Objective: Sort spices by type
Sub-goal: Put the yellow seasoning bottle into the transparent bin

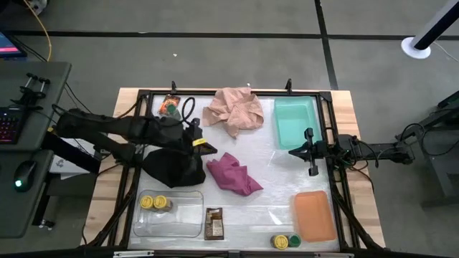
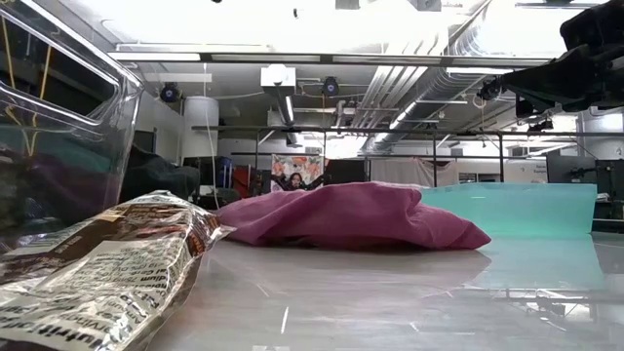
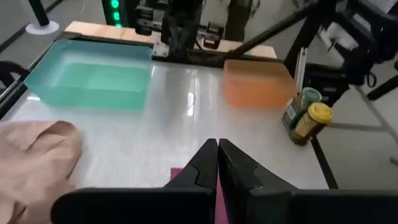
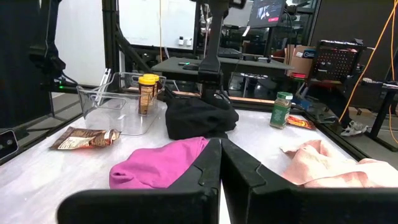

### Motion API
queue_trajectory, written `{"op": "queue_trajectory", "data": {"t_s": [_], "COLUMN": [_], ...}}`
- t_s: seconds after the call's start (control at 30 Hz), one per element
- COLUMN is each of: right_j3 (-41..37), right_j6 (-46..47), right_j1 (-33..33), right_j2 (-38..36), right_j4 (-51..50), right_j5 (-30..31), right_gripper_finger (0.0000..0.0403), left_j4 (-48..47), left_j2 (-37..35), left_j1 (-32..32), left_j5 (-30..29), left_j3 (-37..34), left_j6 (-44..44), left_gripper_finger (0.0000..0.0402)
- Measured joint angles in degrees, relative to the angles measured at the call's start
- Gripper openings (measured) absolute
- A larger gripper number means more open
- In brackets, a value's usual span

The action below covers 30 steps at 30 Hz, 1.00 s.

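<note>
Sorting is barely begun: two jars [image 1: 154, 203] sit in the clear tray [image 1: 179, 228], lower left. Both pincers, left [image 1: 208, 148] and right [image 1: 292, 151], are closed and empty. Your next move needs one opened over a stray jar [image 1: 280, 242], bottom centre-right.

In the low view the dark brown packet [image 2: 97, 273] runs off the picture's lower left edge, and its print can be read only in part. The clear tray [image 2: 68, 146] behind it is cut by the left edge. The teal tray [image 2: 512, 210] is partly hidden by the magenta cloth [image 2: 351, 216]. From above, the left gripper [image 1: 204, 147] hangs over the black cloth [image 1: 172, 165], whose shape under the arm is hidden. Beyond the left fingers [image 3: 239, 168], a green-lidded jar [image 3: 298, 106] is half covered by a yellow-lidded jar [image 3: 311, 123]
</note>
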Motion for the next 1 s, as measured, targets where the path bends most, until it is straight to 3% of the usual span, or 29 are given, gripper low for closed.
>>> {"op": "queue_trajectory", "data": {"t_s": [0.2,0.37,0.6,0.7,0.77,0.87,1.0], "right_j3": [0.00,0.01,0.00,0.00,0.00,0.00,0.00], "right_j6": [0.00,0.00,0.00,-0.06,-5.32,-13.44,-15.26], "right_j1": [0.01,0.00,0.02,0.01,-0.10,-0.29,-0.27], "right_j2": [0.01,0.00,0.00,0.00,0.01,-0.08,-0.04], "right_j4": [0.00,0.00,0.00,0.01,0.25,0.90,0.59], "right_j5": [0.02,0.01,0.02,0.01,1.29,3.55,3.62], "right_gripper_finger": [0.0001,0.0001,0.0001,0.0001,0.0001,0.0001,0.0001], "left_j4": [10.35,26.58,45.20,47.27,48.44,48.62,48.35], "left_j2": [2.33,7.66,11.88,9.99,8.19,5.02,0.22], "left_j1": [1.59,2.68,5.16,5.79,5.82,5.79,4.28], "left_j5": [7.07,10.99,18.46,18.19,15.86,9.91,2.87], "left_j3": [-8.21,-11.85,-11.86,-11.85,-11.85,-11.82,-11.85], "left_j6": [2.24,3.43,-5.54,-9.18,-10.90,-13.09,-15.73], "left_gripper_finger": [0.0000,0.0000,0.0000,0.0000,0.0000,0.0000,0.0000]}}
